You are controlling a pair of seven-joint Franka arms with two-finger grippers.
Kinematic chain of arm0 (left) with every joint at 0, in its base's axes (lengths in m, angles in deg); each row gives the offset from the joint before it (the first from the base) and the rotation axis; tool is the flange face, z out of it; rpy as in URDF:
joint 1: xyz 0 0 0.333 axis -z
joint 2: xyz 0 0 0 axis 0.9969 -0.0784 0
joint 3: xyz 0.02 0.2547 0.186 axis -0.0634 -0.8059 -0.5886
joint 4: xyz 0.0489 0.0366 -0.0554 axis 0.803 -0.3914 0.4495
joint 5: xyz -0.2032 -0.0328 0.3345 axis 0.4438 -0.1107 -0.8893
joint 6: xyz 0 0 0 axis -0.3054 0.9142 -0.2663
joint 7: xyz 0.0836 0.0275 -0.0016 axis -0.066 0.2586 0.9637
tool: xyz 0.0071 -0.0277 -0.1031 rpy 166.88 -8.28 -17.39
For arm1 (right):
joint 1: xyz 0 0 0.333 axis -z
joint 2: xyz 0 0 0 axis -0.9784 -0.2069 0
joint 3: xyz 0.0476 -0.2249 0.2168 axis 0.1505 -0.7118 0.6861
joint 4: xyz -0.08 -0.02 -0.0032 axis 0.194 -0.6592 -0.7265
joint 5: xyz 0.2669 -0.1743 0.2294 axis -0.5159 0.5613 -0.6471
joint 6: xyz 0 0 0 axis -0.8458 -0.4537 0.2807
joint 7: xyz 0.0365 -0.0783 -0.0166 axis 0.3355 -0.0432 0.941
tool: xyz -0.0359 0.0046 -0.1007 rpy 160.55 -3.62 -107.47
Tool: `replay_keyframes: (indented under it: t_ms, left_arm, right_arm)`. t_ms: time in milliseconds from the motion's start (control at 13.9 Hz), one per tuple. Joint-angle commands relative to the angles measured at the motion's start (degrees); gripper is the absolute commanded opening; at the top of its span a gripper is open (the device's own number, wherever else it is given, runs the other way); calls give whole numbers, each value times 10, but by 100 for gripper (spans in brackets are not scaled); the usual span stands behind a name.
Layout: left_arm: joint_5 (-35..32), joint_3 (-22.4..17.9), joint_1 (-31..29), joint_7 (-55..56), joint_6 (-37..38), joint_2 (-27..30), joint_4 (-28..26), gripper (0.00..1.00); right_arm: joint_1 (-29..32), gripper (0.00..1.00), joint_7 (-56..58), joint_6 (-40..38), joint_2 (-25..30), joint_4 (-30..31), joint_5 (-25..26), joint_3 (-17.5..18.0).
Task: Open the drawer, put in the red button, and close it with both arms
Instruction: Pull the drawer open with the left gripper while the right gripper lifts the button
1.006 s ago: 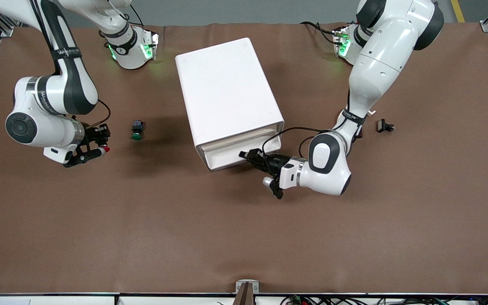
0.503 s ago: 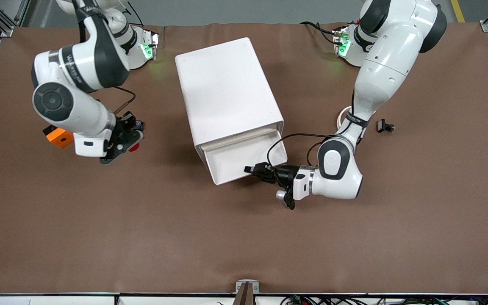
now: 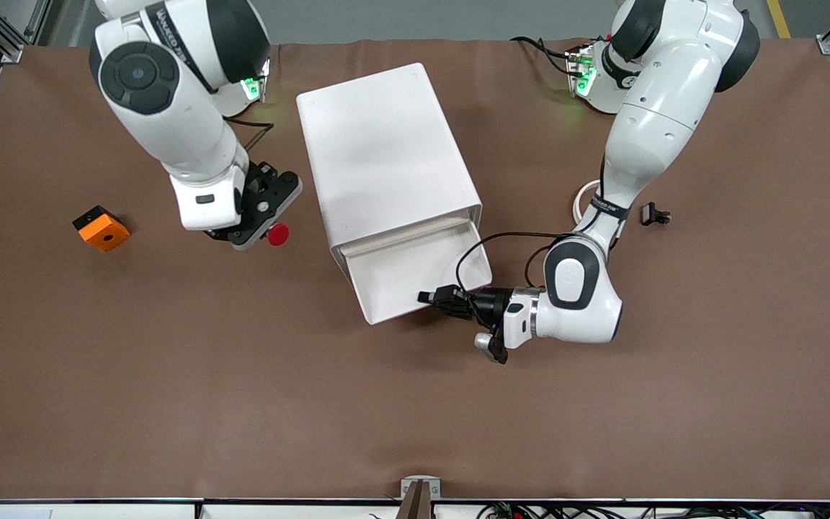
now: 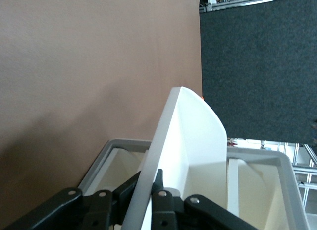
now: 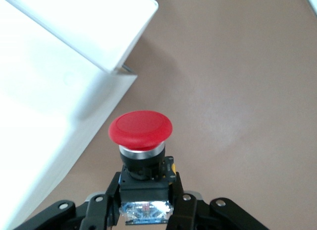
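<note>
The white cabinet stands mid-table with its drawer pulled partly out toward the front camera. My left gripper is shut on the drawer's front wall near its middle; in the left wrist view my left gripper has one finger on each side of that white wall. My right gripper is shut on the dark body of the red button and holds it over the table beside the cabinet. The right wrist view shows my right gripper holding the button, cap outward.
An orange block lies toward the right arm's end of the table. A small black part and a white ring lie toward the left arm's end. The cabinet's white side is close beside the red button.
My right arm has risen and carried the red button toward the cabinet, uncovering the orange block. My left gripper has pulled the drawer farther out toward the front camera.
</note>
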Motion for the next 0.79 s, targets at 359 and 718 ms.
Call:
replay_keyframes:
  t_ms: [359, 718]
  left_arm:
    - [19, -23, -13, 57, -60, 15, 44, 100]
    - [-14, -55, -36, 117, -57, 66, 44, 100]
  right_arm:
    - [-11, 0, 8, -4, -124, -196, 5, -7]
    - [-10, 0, 9, 49, -169, -252, 4, -7]
